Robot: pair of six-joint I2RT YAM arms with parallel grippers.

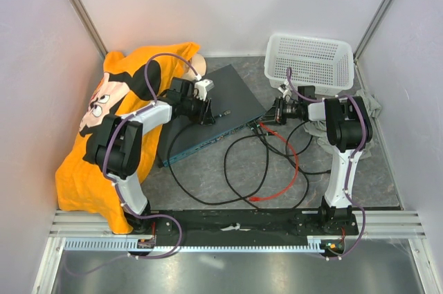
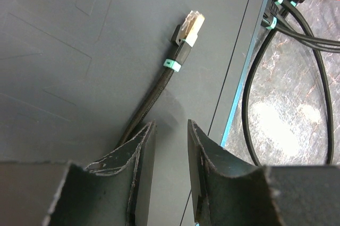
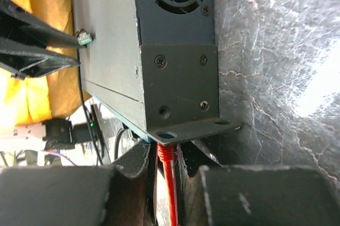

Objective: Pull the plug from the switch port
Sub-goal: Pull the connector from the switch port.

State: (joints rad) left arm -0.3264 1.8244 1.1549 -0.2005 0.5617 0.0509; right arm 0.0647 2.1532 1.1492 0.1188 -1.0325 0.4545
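Note:
The switch [image 1: 214, 111] lies slantwise mid-table, with a dark top and a teal front edge [image 2: 236, 98]. My left gripper [image 1: 209, 111] hovers open over its top [image 2: 170, 130]. A loose black braided cable with a clear plug [image 2: 188, 26] lies on the switch top, its cable running under my left finger. My right gripper [image 1: 272, 113] is at the switch's right front corner [image 3: 178, 85]. Its fingers [image 3: 139, 165] are closed tight on the red plug's ribbed boot [image 3: 166, 154], which sits in a port under the mounting ear. Black plugs [image 2: 272, 10] sit in neighbouring ports.
A white mesh basket [image 1: 311, 62] stands at the back right. An orange cartoon shirt [image 1: 104, 114] lies heaped on the left against the switch. Black cables [image 1: 242, 169] and the red cable [image 1: 294, 162] loop on the table in front. A grey cloth [image 1: 370, 104] lies by the right arm.

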